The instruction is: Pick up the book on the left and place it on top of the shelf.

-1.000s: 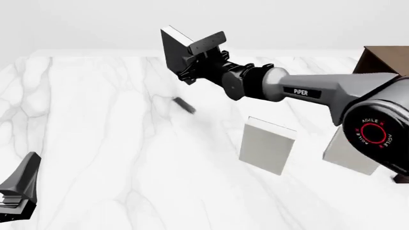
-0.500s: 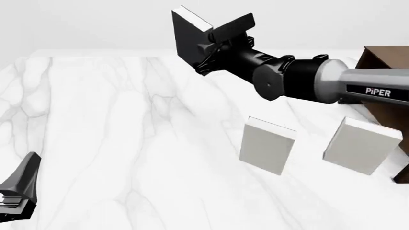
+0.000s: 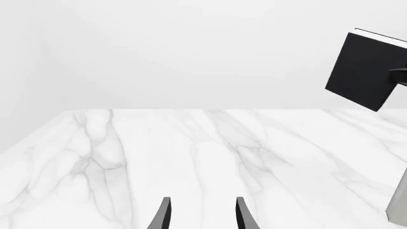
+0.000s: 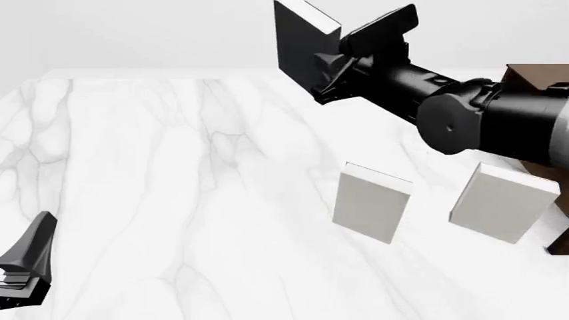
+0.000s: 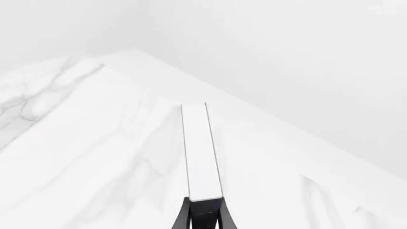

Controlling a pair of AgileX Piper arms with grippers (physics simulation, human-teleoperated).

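Note:
The black book [image 4: 300, 44] with white page edges hangs high above the table's far middle, held upright and on edge. My right gripper [image 4: 334, 67] is shut on it; in the right wrist view its fingers [image 5: 205, 217] clamp the white page edge of the book [image 5: 201, 150]. The left wrist view shows the book [image 3: 367, 70] in the air at the far right. The dark brown shelf [image 4: 534, 79] shows only as a corner at the right edge, mostly behind the right arm. My left gripper [image 4: 22, 263] rests low at the front left, its fingertips [image 3: 164, 217] apart and empty.
Two light grey-white books stand on the table, one [image 4: 372, 201] at centre right and another [image 4: 500, 202] further right, close to the shelf. The white marble table [image 4: 160, 173] stretches to the left and back.
The right arm has raised the black book and carried it rightward, toward the shelf. The left arm has stayed still.

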